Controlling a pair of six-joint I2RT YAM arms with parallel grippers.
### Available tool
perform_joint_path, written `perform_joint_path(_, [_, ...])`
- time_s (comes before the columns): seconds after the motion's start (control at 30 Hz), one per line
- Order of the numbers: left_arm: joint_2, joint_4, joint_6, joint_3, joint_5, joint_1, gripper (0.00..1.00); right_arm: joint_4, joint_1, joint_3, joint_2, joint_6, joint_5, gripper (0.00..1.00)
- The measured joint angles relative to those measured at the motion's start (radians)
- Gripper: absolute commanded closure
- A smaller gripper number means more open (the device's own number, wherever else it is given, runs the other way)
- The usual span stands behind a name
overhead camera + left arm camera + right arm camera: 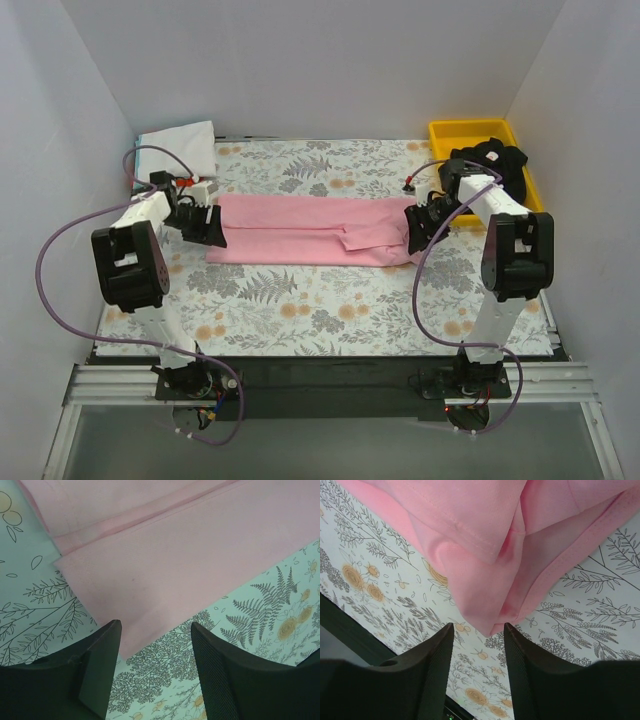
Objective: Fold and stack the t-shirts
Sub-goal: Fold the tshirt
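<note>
The light pink t-shirt (305, 231) lies as a long folded strip across the middle of the floral table cloth. My left gripper (211, 228) is open at its left end; the left wrist view shows the shirt's corner (165, 565) just beyond the spread fingers (102, 660), not between them. My right gripper (416, 230) is open at its right end; the right wrist view shows the bunched pink corner (490, 580) just ahead of the open fingers (520, 660). A black t-shirt (496, 165) lies crumpled in the yellow tray. A folded white shirt (180, 147) sits at the back left.
The yellow plastic tray (470, 131) stands at the back right, beside the right arm. The floral table cloth (320, 300) covers the table. Purple cables loop from both arms. White walls close in the back and both sides.
</note>
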Motion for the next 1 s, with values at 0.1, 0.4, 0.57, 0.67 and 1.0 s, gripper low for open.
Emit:
perform_joint_path(0.1, [0.005, 0.005, -0.010, -0.006, -0.002, 0.000, 0.46, 0.004, 0.000, 0.000, 0.021, 0.011, -0.002, 0.60])
perform_joint_path(0.4, [0.023, 0.026, -0.023, -0.042, -0.039, 0.000, 0.50, 0.019, 0.000, -0.039, 0.049, 0.027, -0.002, 0.99])
perform_joint_path(0.57, [0.021, 0.038, -0.028, -0.069, -0.055, 0.000, 0.53, 0.018, -0.002, -0.056, 0.048, 0.016, 0.026, 0.99])
perform_joint_path(0.67, [0.019, 0.052, -0.035, -0.076, -0.068, 0.001, 0.56, 0.018, -0.007, -0.058, 0.044, -0.002, 0.066, 0.99])
perform_joint_path(1.0, [0.017, 0.051, -0.034, -0.073, -0.055, 0.003, 0.55, 0.054, 0.014, -0.112, 0.039, -0.017, 0.117, 0.99])
